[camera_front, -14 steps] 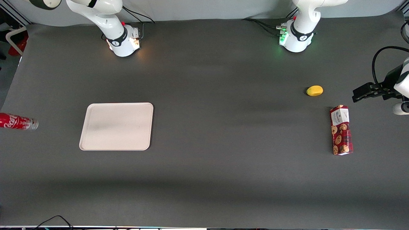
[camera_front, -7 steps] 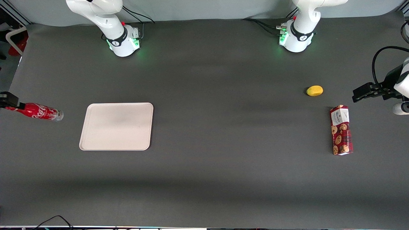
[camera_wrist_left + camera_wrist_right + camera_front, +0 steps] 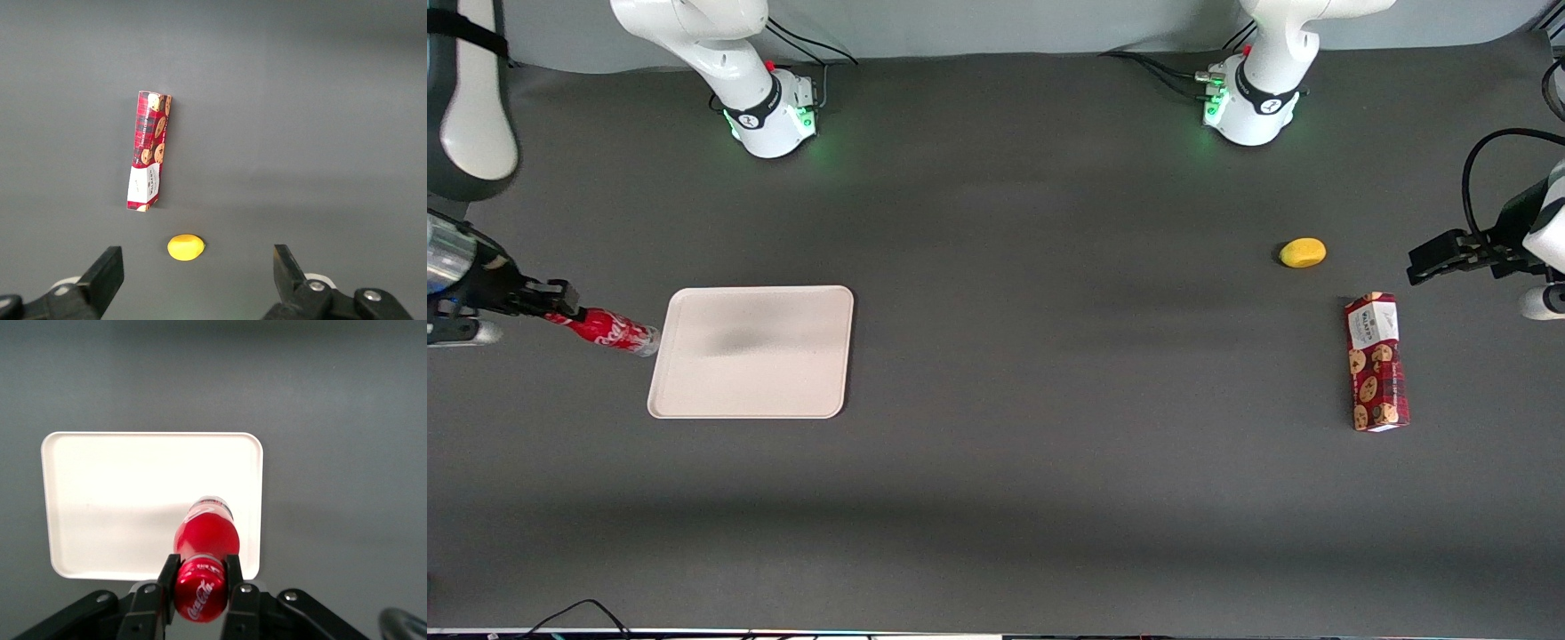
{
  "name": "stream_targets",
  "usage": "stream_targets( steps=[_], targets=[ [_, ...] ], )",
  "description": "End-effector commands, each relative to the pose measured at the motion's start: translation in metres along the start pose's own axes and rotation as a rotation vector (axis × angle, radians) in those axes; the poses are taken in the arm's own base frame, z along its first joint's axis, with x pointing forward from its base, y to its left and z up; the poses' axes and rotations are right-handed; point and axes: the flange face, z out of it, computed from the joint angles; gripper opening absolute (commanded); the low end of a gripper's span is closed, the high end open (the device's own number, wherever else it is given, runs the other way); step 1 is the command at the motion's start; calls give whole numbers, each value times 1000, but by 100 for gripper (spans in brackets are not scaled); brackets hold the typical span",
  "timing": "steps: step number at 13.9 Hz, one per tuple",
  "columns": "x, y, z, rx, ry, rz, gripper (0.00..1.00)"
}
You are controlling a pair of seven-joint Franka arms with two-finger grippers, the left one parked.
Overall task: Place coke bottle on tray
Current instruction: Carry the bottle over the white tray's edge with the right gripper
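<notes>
My gripper (image 3: 560, 302) is shut on the cap end of the coke bottle (image 3: 612, 332), a slim red bottle with white script, and holds it above the table at the working arm's end. The bottle's silvery base sits right at the edge of the cream-beige tray (image 3: 783, 391). In the right wrist view the gripper (image 3: 200, 580) clamps the red cap between both fingers. There the bottle (image 3: 205, 533) points down over the tray (image 3: 113, 493), near one of its short edges.
A yellow lemon-like object (image 3: 1303, 252) and a red cookie box (image 3: 1376, 362) lie toward the parked arm's end of the table. Both also show in the left wrist view, the lemon (image 3: 185, 247) beside the box (image 3: 148, 160). The two arm bases (image 3: 769, 111) stand along the table's back edge.
My gripper has carried the coke bottle from the table's working-arm end toward the tray. The bottle's base has reached the tray's edge. The working arm's base light turned from orange to green.
</notes>
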Motion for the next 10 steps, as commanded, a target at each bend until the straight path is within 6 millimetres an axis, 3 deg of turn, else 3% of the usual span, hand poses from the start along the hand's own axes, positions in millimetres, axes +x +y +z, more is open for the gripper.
stream_targets(
  steps=[1,3,10],
  targets=[
    [-15,-4,24,-26,52,13,0],
    [-16,-3,48,-37,63,9,0],
    [-12,2,103,-61,72,13,6]
  ],
)
